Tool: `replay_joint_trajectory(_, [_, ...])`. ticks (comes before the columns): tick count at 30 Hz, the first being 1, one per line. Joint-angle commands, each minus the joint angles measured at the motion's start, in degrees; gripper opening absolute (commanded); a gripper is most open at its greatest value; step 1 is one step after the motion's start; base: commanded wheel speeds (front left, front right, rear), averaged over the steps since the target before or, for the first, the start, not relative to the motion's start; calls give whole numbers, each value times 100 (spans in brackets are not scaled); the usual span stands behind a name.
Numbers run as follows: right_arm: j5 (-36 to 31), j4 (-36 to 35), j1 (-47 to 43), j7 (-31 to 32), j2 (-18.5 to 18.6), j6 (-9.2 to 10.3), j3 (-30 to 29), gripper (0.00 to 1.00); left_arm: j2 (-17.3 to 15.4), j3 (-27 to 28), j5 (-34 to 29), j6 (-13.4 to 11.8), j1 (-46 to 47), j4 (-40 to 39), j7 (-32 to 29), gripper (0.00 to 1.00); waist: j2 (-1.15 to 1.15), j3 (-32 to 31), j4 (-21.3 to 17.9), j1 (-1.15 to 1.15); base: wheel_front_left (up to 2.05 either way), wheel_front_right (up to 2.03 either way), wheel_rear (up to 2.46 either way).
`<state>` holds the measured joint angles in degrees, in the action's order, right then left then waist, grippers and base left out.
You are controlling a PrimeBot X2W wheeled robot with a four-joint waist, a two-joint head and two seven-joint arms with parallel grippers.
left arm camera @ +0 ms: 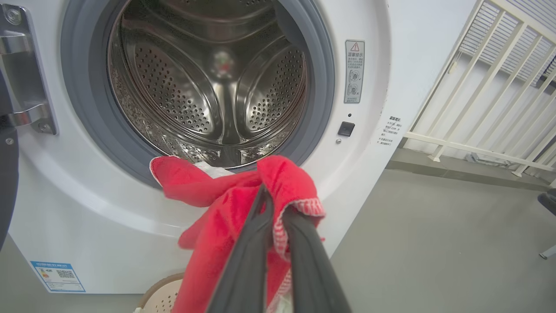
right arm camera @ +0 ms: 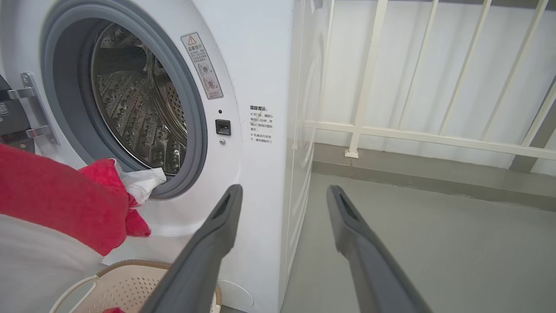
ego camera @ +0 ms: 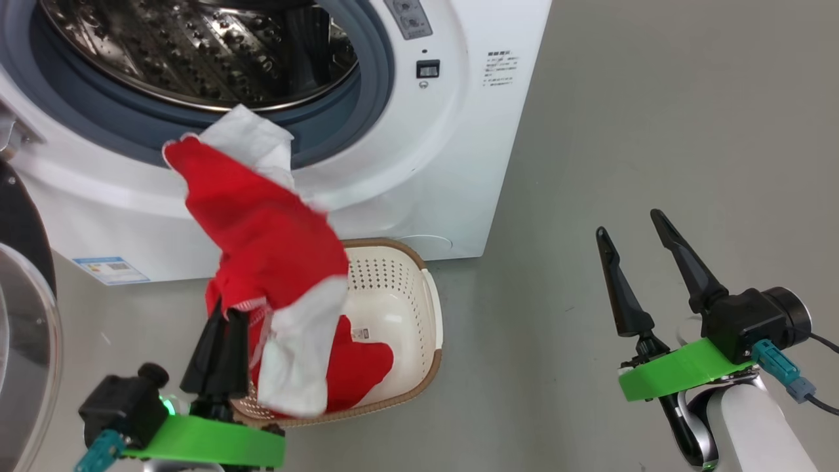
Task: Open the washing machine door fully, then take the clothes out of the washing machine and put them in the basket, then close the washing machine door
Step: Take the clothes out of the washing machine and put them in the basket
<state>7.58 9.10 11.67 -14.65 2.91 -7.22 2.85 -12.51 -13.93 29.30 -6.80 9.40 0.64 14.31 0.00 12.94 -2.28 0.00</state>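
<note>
The left gripper (ego camera: pixel 228 311) (left arm camera: pixel 273 204) was clamped tight on the soft bright red garment with white panels (ego camera: pixel 262 236) (left arm camera: pixel 226 208) (right arm camera: pixel 56 200), its fingers pinched shut on a red fold. The cloth hung over the small cream perforated plastic basket with a brown woven-look rim (ego camera: pixel 429 308) (right arm camera: pixel 130 284). The garment's white upper corner reached the grey rubber gasket (ego camera: pixel 367 111) at the lower lip of the big white front-loading washing machine (ego camera: pixel 459 164) (left arm camera: pixel 391 65) (right arm camera: pixel 260 65). More red fabric lay inside the basket, which sat on the grey floor (ego camera: pixel 655 131) just before the machine. Off to the side, the right gripper (ego camera: pixel 628 223) (right arm camera: pixel 283 191) hovered above the floor, fingers spread wide, holding nothing. The round black-rimmed glass door (ego camera: pixel 19 223) stood swung open at the left.
</note>
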Motion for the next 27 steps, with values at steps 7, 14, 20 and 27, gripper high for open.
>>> replay_joint_trajectory(7, [65, -207, 23, -35, -3, -26, 103, 100, -19, 84, -17, -56, -51, -217, -2, 0, 0, 130, -56, 0, 0, 0, 0])
replay_joint_trajectory(14, [87, -250, 127, -35, -3, -26, 132, 100, 41, 95, 54, 143, 472, 440, 8, 0, 0, 457, -97, 0, 0, 0, 0])
replay_joint_trajectory(20, [102, -275, 232, -35, -3, -26, 167, 100, 217, 182, 156, 381, 1009, 1498, 48, 0, 0, 751, -174, 0, 0, 0, 0])
replay_joint_trajectory(27, [107, -298, 392, -35, -3, -26, 187, 100, 383, 267, 368, 552, 1849, 3031, 28, 0, 0, 1102, -257, 0, 0, 0, 0])
